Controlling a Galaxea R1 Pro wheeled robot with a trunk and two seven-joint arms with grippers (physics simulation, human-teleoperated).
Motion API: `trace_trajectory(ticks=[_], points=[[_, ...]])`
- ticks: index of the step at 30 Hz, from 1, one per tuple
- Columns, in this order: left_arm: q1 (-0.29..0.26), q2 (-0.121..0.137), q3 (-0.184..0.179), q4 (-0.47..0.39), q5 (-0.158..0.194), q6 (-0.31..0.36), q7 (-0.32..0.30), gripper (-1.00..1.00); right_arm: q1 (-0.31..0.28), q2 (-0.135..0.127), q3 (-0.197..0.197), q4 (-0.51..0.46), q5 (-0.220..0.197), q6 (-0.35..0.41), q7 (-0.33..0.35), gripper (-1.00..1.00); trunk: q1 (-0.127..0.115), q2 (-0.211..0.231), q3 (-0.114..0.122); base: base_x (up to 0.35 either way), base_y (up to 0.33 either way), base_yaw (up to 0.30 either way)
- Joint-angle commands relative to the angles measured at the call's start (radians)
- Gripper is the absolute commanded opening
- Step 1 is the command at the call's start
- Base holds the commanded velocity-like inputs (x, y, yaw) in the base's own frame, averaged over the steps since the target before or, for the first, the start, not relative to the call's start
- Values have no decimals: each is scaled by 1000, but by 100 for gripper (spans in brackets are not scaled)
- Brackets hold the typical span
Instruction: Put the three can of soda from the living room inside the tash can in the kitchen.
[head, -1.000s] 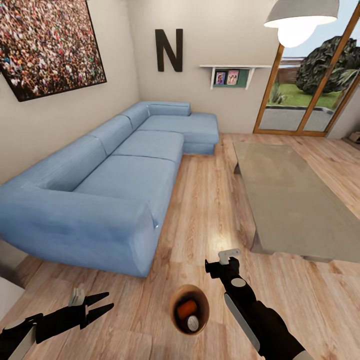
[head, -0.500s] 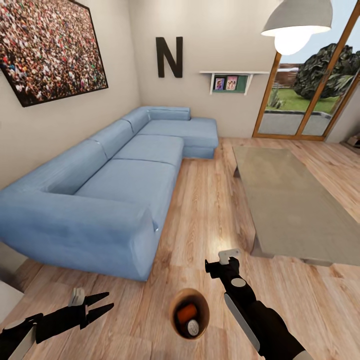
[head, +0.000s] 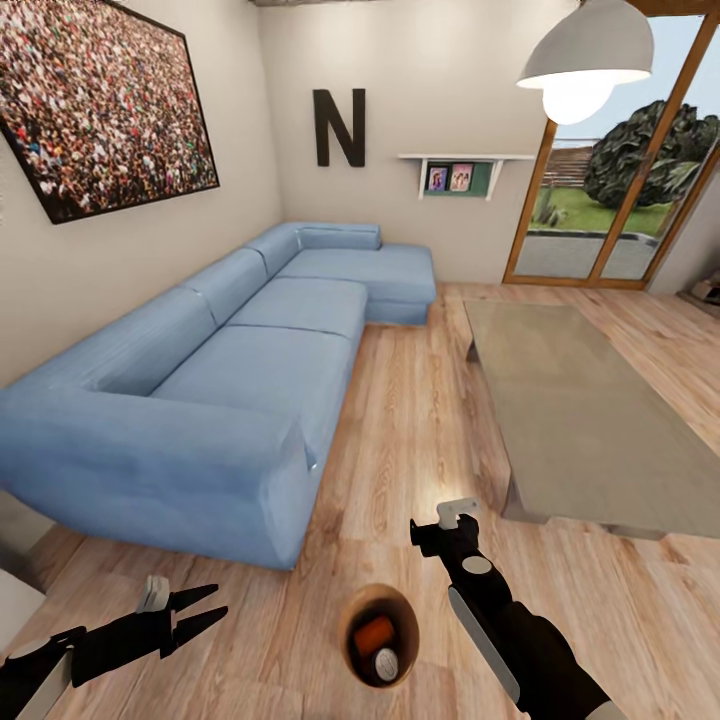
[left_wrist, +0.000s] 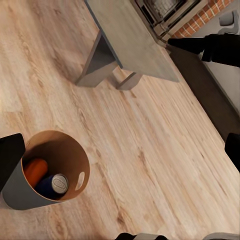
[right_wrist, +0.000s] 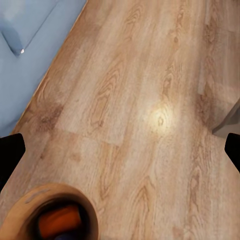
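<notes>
Blue sofa (head: 230, 380), wood floor (head: 410, 420)

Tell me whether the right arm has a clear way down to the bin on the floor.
Probably yes: the tash can stands on open floor just beside the right gripper, its mouth open, nothing between them.

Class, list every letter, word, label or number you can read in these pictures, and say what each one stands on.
"N": a large dark letter mounted on the far wall, above the blue sofa.
Small framed pictures on the wall shelf: too small to read.
Cans inside the bin: no label legible.
</notes>
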Motion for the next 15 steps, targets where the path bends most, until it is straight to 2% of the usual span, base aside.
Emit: trace_trajectory(ticks=[1,15], points=[[0,0,0,0,0,0,0,100,0,0,0,0,0,0,0,100,0,0,2,0,0,0],[0,0,0,0,0,0,0,100,0,0,0,0,0,0,0,100,0,0,23,0,0,0]])
